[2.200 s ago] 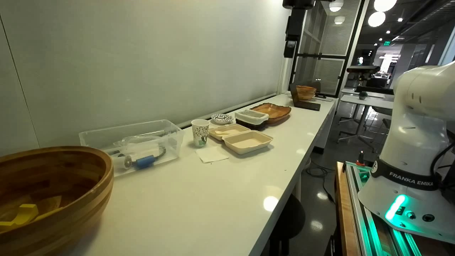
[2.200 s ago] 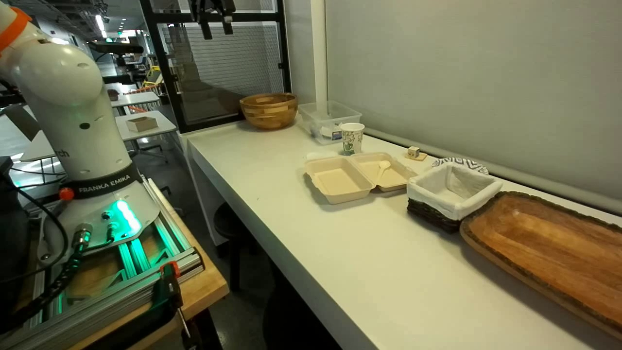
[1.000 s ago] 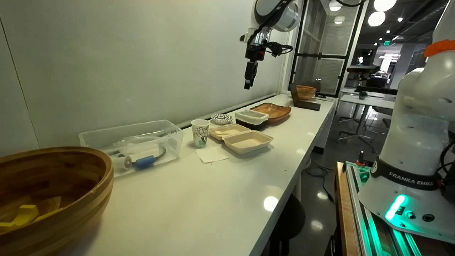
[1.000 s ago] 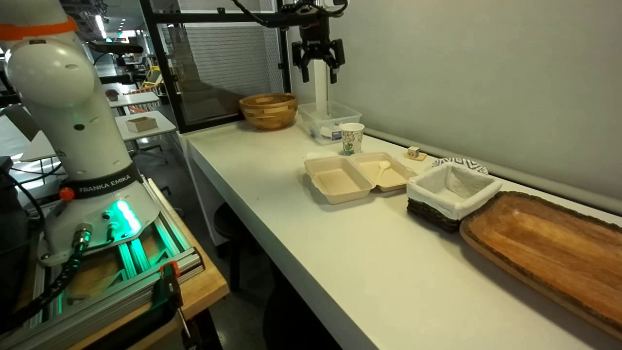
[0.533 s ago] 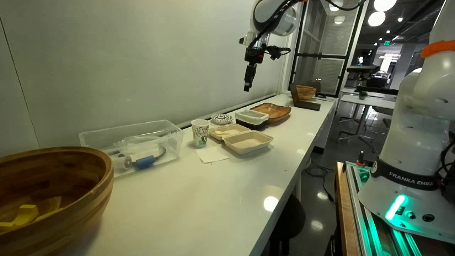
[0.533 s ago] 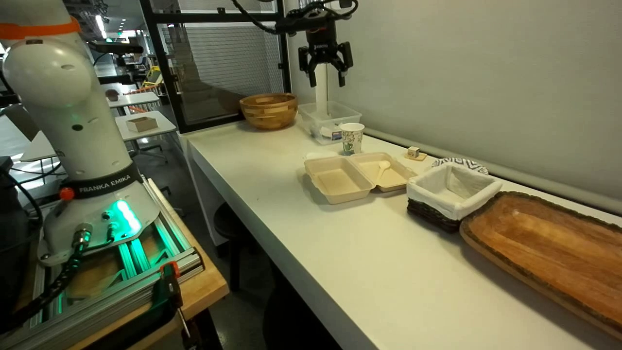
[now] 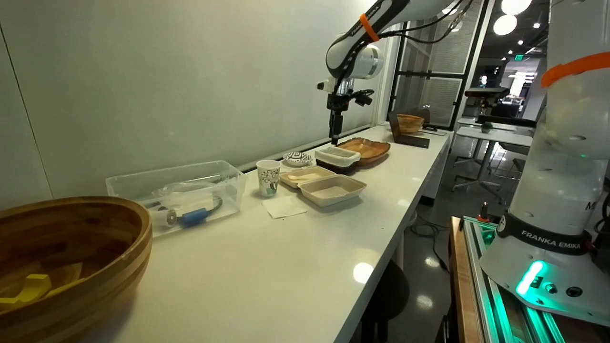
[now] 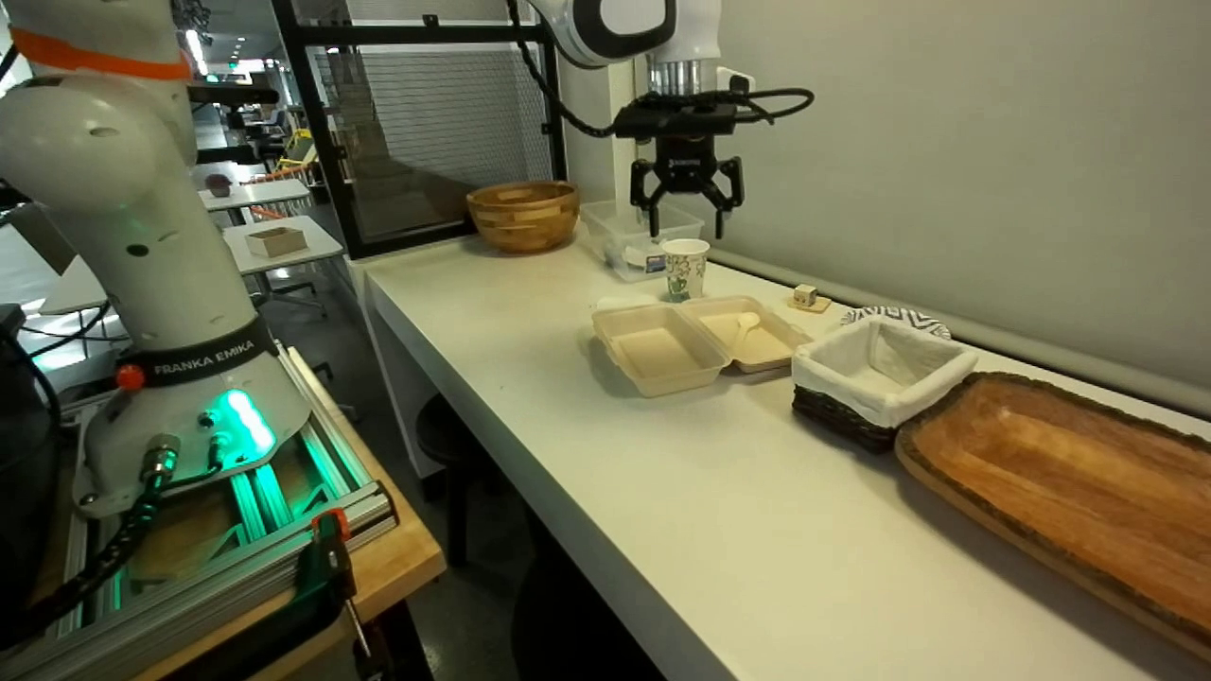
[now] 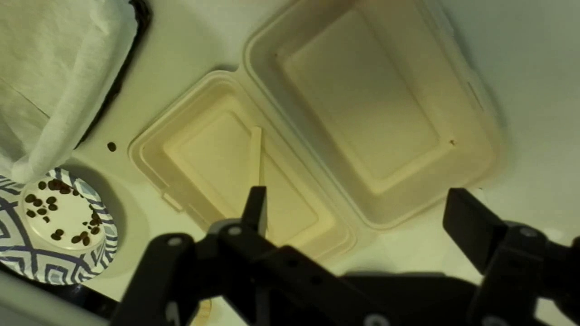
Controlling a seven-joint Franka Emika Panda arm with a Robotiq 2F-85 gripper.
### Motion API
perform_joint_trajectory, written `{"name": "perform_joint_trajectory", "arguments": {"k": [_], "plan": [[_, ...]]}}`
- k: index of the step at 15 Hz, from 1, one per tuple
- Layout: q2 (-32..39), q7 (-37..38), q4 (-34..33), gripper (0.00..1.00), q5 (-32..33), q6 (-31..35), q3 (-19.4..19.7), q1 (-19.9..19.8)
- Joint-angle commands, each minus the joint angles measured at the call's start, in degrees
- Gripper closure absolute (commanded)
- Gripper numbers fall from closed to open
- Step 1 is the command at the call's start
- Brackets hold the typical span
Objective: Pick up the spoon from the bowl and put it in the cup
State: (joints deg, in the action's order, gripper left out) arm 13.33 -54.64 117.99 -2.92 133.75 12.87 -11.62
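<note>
The spoon (image 8: 745,326) is pale cream and lies in the shallow half of an open beige takeout container (image 8: 653,350). In the wrist view its handle (image 9: 255,154) shows, and my left finger covers its other end. The cup (image 8: 685,274) is a white paper cup with a leaf print. It stands upright beside the container, also in an exterior view (image 7: 269,178); I cannot make it out in the wrist view. My gripper (image 8: 687,233) is open and empty, pointing down in the air above the container. Its fingers (image 9: 356,194) are wide apart in the wrist view.
A clear plastic box (image 7: 233,183) and a large wooden bowl (image 7: 128,267) stand beyond the cup. A white-lined basket (image 8: 837,411), a patterned bowl (image 9: 54,262) holding dark beans, and a wooden tray (image 8: 1060,463) stand on the other side. A napkin (image 7: 284,206) lies near the container. A wall runs behind.
My arm has swung into view over the table. The gripper has come down toward the container and moved right in an exterior view, staying open. The spoon, cup and container have not moved.
</note>
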Motion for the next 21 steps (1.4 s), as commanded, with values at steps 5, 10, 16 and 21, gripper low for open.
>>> {"name": "perform_joint_trajectory", "arguments": {"k": [5, 10, 16, 21], "plan": [[16.3, -6.3, -12.9, 0.00, -0.8, 6.1, -5.3, -7.3], [23.8, -5.4, -19.2, 0.26, -1.3, 5.6, -8.7, -10.1], [30.4, -3.4, -25.0, 0.61, -1.1, 6.6, -10.7, -10.8], [33.8, -1.1, -28.5, 0.60, -1.4, 6.9, -12.1, -10.9]]}}
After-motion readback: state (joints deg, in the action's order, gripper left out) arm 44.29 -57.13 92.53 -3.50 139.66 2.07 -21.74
